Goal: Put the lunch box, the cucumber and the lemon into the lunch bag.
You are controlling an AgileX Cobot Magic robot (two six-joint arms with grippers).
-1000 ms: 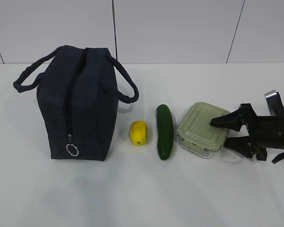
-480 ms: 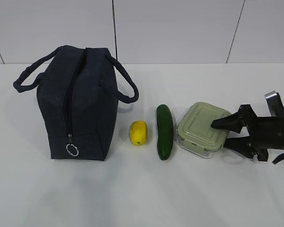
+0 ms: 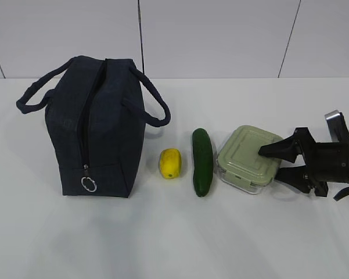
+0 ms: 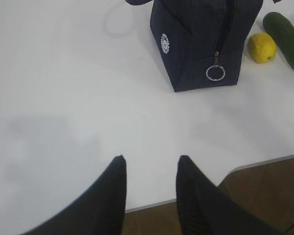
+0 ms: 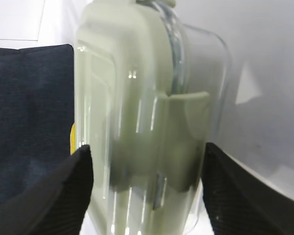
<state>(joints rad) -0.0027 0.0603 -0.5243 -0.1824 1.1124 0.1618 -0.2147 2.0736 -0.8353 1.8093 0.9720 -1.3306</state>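
The lunch box, clear glass with a pale green lid, sits right of centre on the white table. My right gripper reaches in from the right and is closing on it. Up close, its fingers stand open about the corner of the lunch box, around the right gripper. The dark green cucumber lies just left of the box, then the yellow lemon. The navy lunch bag stands upright at the left. My left gripper hangs open and empty over the table's near edge, well short of the lunch bag.
The bag's silver ring pull hangs low on its near end face. Its two loop handles stick out to the sides. The table's front edge and brown floor show under the left gripper. A pale tiled wall stands behind the table.
The right gripper's jaws have drawn in slightly around the lunch box, with a small shift back and forth. The box, cucumber, lemon and bag have not moved.
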